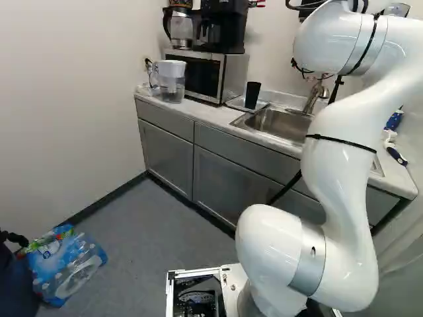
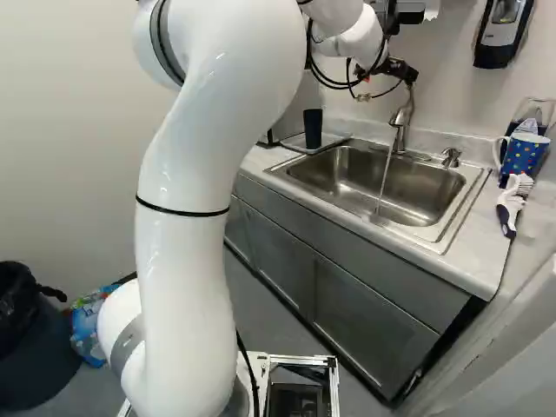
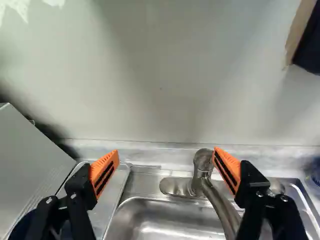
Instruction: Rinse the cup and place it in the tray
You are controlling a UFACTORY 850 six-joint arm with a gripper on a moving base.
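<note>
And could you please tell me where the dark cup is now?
The dark cup stands upright on the tray, between the microwave and the sink, right of the middle in the left base view.

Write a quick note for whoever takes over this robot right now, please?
End effector: open and empty, facing the faucet.
Black cup: upright on the metal tray beside the sink.
Done: cup is in the tray; whether it was rinsed, I can't tell.
Left: water is running, so probably just shut it off.
</note>
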